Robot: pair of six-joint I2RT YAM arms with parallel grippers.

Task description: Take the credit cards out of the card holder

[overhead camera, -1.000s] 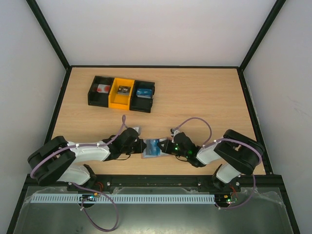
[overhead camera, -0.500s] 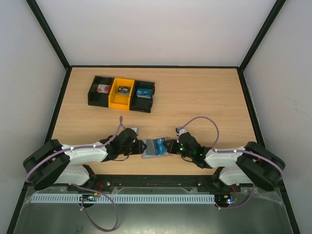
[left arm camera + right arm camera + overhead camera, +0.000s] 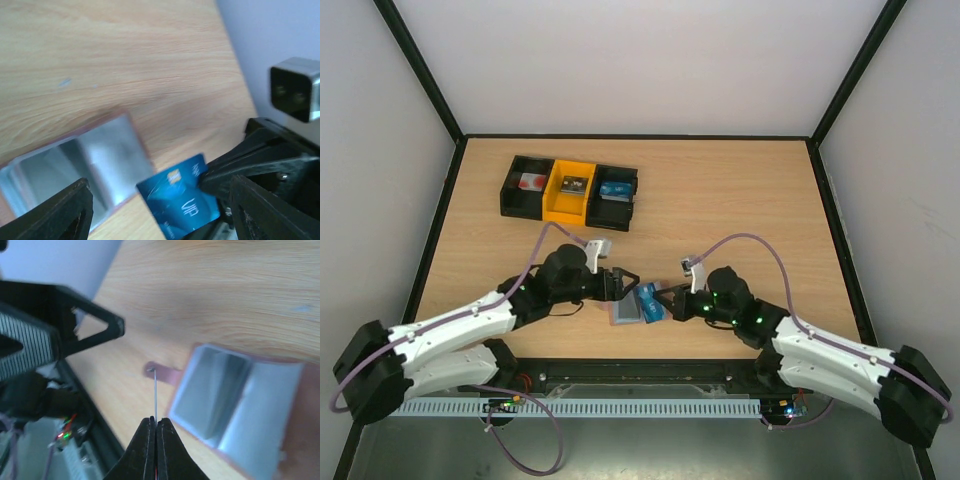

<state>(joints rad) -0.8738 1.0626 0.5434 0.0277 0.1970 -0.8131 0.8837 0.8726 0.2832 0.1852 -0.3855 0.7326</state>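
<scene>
Right gripper [image 3: 154, 426]: clenched on the edge of a blue card [image 3: 181, 206], seen edge-on from its own wrist as a thin line rising from between the fingertips.
Left gripper [image 3: 625, 282]: released, fingers [image 3: 67, 212] spread wide and holding nothing, poised well above the card holder [image 3: 626, 309].
Card position: clear of the pockets, held in the air above the holder's right half, tilted, not lying on the table [image 3: 740, 200].
Card holder: open on the table near the front edge, between the two arms, grey-blue pocket panels up, brown rim showing; whether more cards remain inside cannot be told.
Step in hand: one card looks freshly pulled free.
Next move: probably passing this card to the left gripper, which closes on it before the right one opens.
Farther back: row of bins [image 3: 570, 191], side by side.
</scene>
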